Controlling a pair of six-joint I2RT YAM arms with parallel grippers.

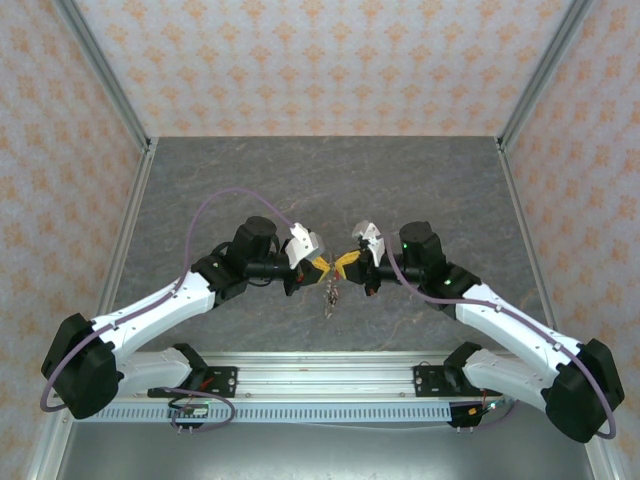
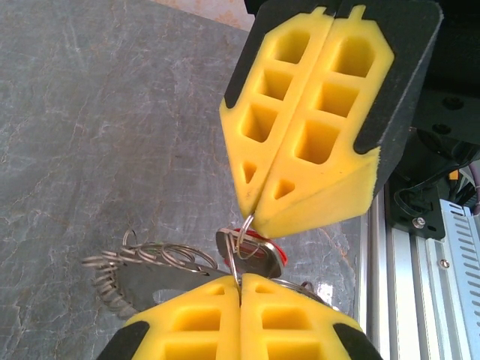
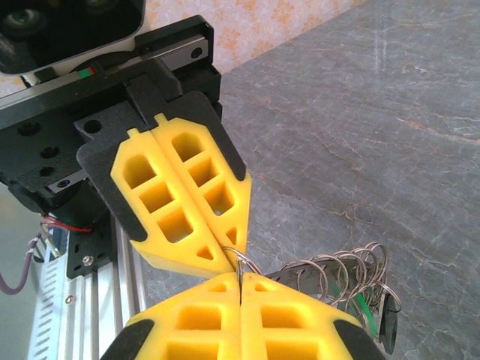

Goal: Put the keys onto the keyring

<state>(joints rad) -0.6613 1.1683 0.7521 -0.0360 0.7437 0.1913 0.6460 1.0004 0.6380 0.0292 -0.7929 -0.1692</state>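
My left gripper (image 1: 325,266) and right gripper (image 1: 347,262) meet tip to tip above the middle of the table, both shut. Between them they pinch one thin wire loop (image 2: 238,238) of the keyring. The keyring (image 2: 142,274) is a grey metal piece strung with several small rings and hangs off to the side, above the table (image 1: 328,297). A key with red along its edge sits on the pinched loop. In the right wrist view the keyring (image 3: 341,270) trails right of my right gripper (image 3: 240,279), with a green key (image 3: 364,307) in it. The left gripper's fingertips (image 3: 225,251) come in from the left.
The grey marbled table (image 1: 320,190) is boxed in by patterned walls (image 1: 320,60) with metal corner posts. An aluminium rail (image 1: 320,380) carrying both arm bases runs along the near edge.
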